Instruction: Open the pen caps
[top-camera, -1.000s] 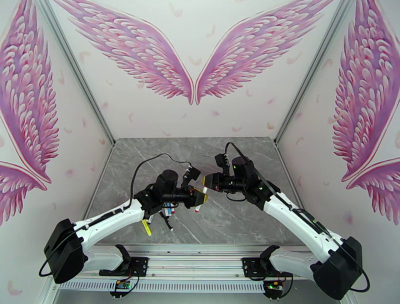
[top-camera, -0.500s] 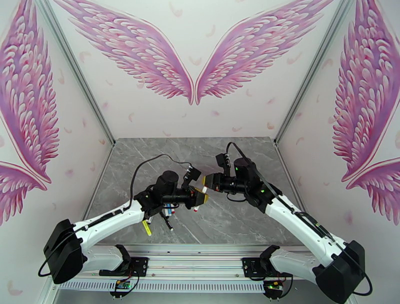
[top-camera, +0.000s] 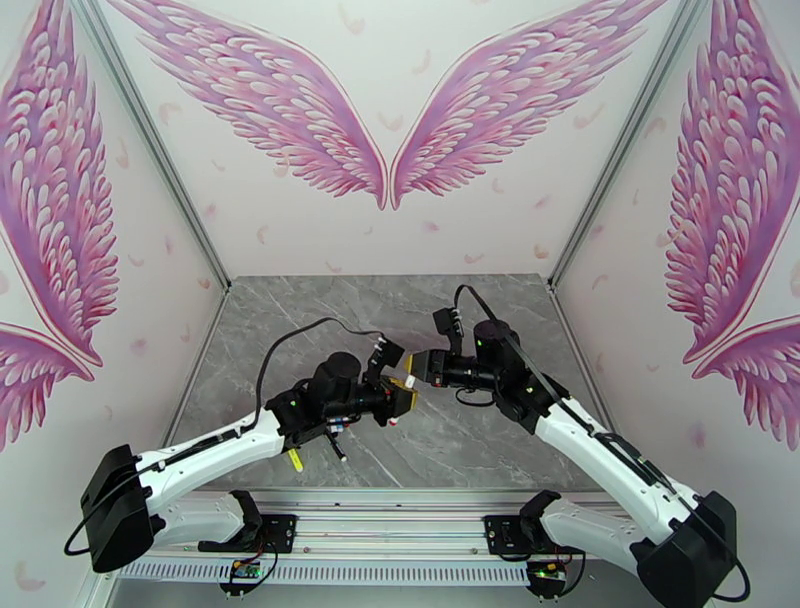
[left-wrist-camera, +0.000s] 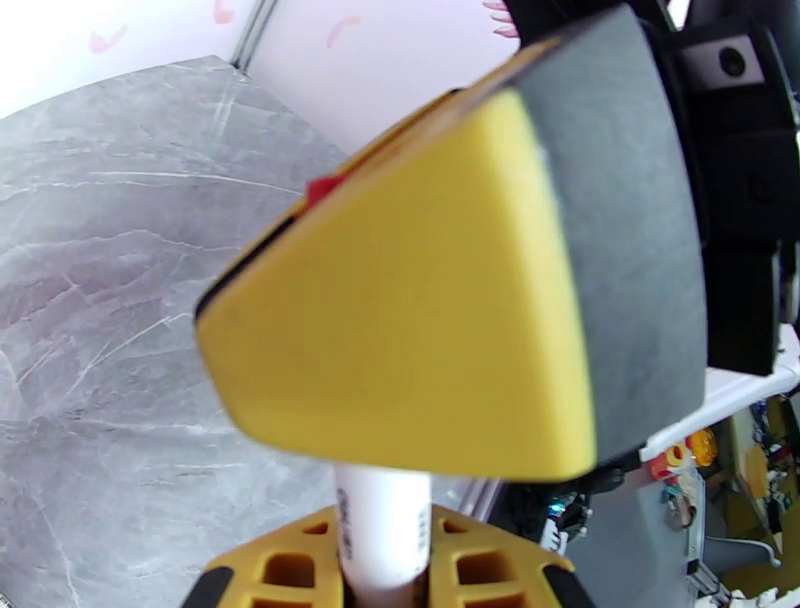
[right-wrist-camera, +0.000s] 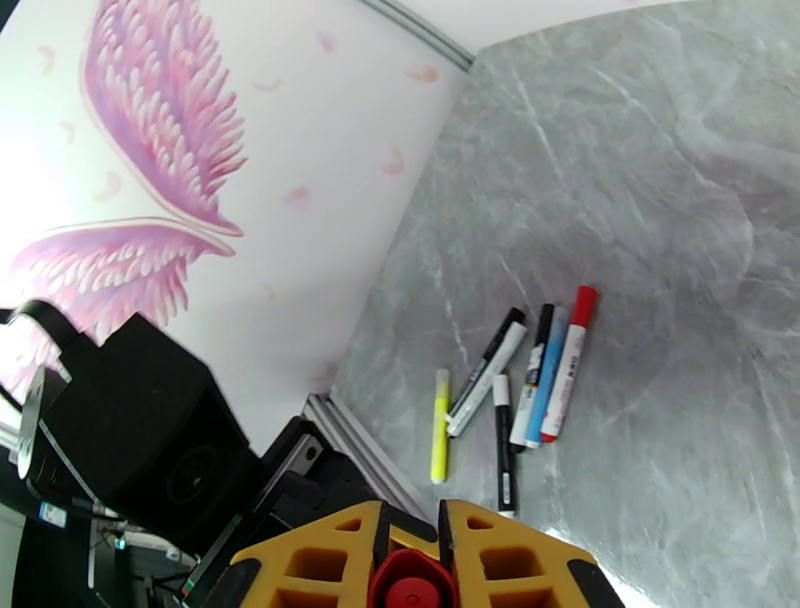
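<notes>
As you look above the middle of the grey table (top-camera: 300, 310), you find the left gripper (left-wrist-camera: 385, 550) clamped on a white pen barrel (left-wrist-camera: 383, 515) and the right gripper (right-wrist-camera: 412, 555) closed on a red cap (right-wrist-camera: 412, 585), fingertip to fingertip. Note that the other pens (right-wrist-camera: 548, 380) lie side by side on the table beneath the left arm (top-camera: 220, 445)
</notes>
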